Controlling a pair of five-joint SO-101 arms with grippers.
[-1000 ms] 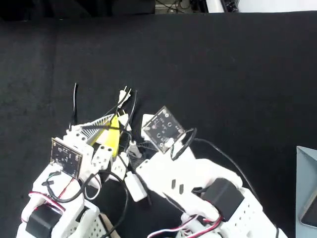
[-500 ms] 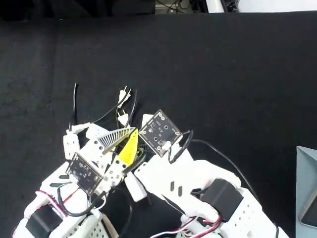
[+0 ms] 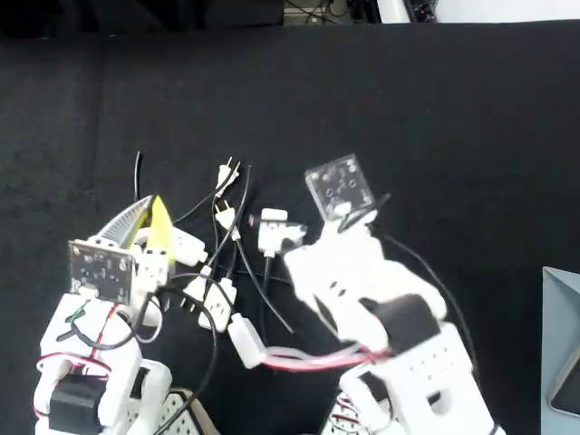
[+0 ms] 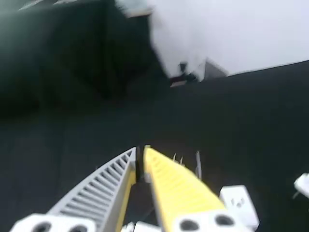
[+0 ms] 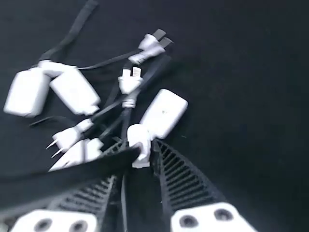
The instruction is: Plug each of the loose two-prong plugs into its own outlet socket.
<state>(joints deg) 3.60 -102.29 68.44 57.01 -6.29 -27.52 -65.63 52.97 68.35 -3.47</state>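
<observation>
The loose two-prong plugs and white outlet sockets lie tangled on black cords left of centre in the high view, on the black table. At the tangle's right edge the right gripper is clamped narrowly on one white plug. At its left edge the left gripper has its fingers pinched together, with nothing seen between them.

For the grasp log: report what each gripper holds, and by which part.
Right gripper pinches a white plug by its body. Left gripper is shut, holding nothing.
</observation>
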